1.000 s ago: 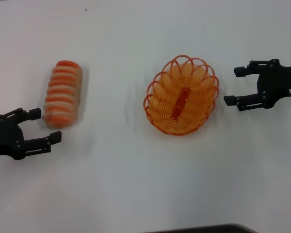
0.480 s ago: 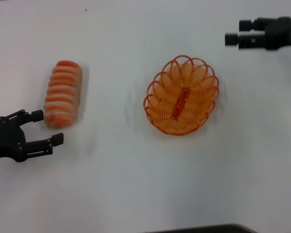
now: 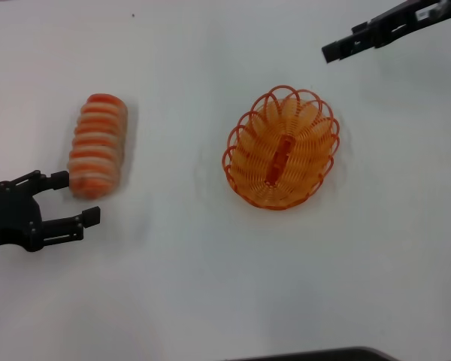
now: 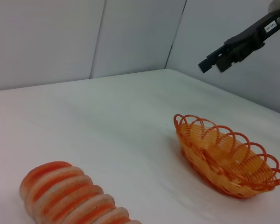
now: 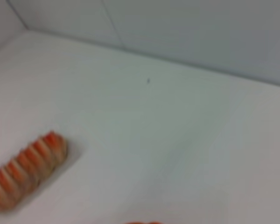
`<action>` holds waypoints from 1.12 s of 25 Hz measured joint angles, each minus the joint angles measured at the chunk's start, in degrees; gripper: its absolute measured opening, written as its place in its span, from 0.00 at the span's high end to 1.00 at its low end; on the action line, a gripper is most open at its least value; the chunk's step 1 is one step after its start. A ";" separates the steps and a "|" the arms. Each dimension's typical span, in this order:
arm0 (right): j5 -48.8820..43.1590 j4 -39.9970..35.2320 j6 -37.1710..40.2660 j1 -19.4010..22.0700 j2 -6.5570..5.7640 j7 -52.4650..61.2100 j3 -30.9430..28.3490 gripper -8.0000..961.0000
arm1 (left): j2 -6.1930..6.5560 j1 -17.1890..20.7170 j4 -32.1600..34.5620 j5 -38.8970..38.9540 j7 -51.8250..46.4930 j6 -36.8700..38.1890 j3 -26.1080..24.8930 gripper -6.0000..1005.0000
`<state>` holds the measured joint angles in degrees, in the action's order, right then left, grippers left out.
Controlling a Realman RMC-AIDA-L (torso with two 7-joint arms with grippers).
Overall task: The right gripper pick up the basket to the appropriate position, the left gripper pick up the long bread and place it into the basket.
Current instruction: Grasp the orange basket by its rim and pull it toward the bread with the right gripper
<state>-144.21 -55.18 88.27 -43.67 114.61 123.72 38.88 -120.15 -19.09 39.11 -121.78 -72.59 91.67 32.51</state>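
The labelled black right gripper, aperture unreadable, has lifted toward the tabletop's far-right corner, leaving the oval orange wire basket ungrasped; the left gripper waits open.

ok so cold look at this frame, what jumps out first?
The orange basket, empty, sits right of centre on the white table, and the striped long bread lies well to its left. The left pincer hangs open just at the bread's near end, holding nothing. The right pincer is raised beyond the basket, clear of it, seen edge-on.
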 joint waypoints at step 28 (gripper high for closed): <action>-5.16 9.21 -15.86 -3.05 4.45 -0.94 20.91 0.09 | 0.00 0.19 0.06 -0.04 0.00 -0.02 0.55 0.10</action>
<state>-149.36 -45.97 72.41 -46.72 119.06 122.78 59.79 -120.14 -18.89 39.17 -121.82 -72.60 91.65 33.06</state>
